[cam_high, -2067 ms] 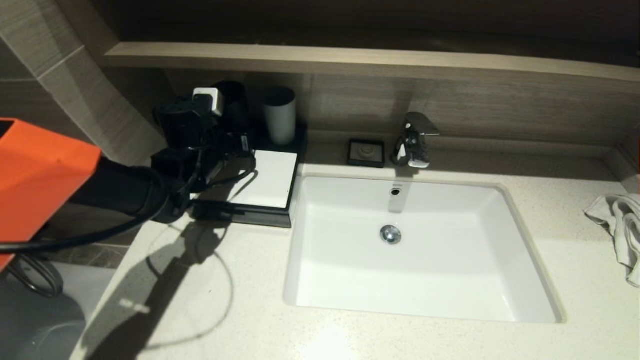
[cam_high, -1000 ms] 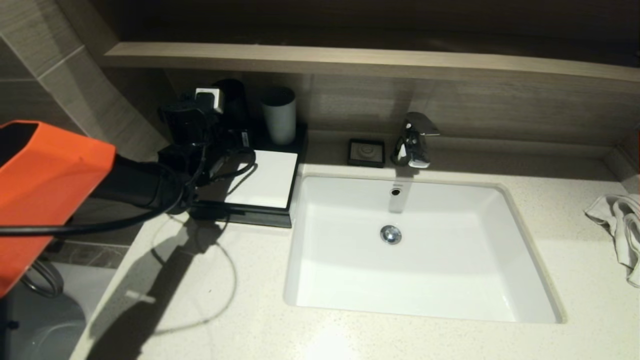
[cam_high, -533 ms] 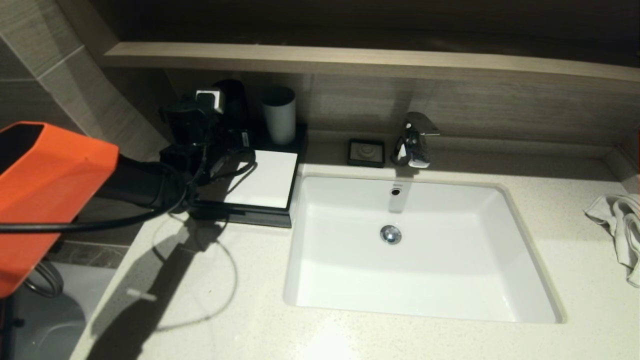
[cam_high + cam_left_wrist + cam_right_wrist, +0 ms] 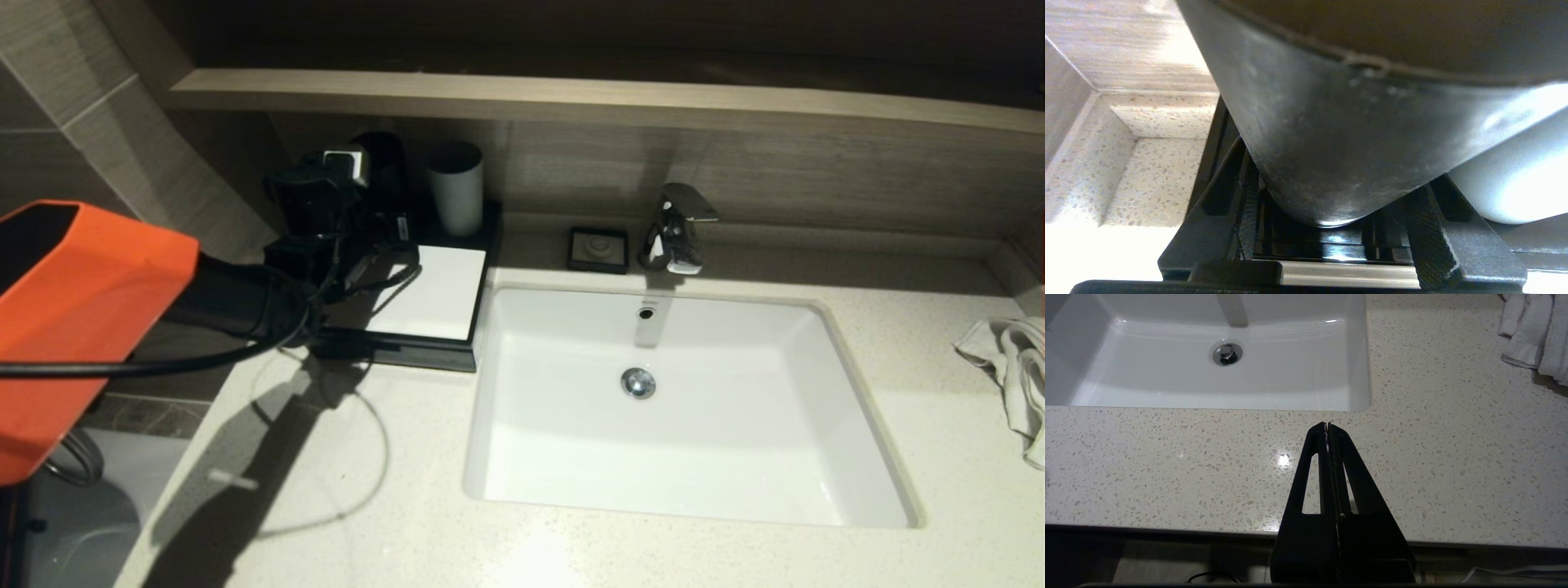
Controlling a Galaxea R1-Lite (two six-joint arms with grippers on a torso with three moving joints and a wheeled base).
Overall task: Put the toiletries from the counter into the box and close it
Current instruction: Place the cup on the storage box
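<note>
The box with its white lid shut sits on a black tray at the counter's back left. A black cup and a grey cup stand at the tray's back. My left gripper reaches over the tray. In the left wrist view my left gripper holds the black cup, with its fingers on either side of the cup's base; the grey cup is beside it. My right gripper is shut and empty above the counter's front edge. No loose toiletries show on the counter.
A white sink fills the middle of the counter, with a chrome tap and a small black dish behind it. A crumpled white towel lies at the far right. A wooden shelf overhangs the back wall.
My left arm has shifted slightly right, with the black cup in its gripper. The box, grey cup and right arm have not moved.
</note>
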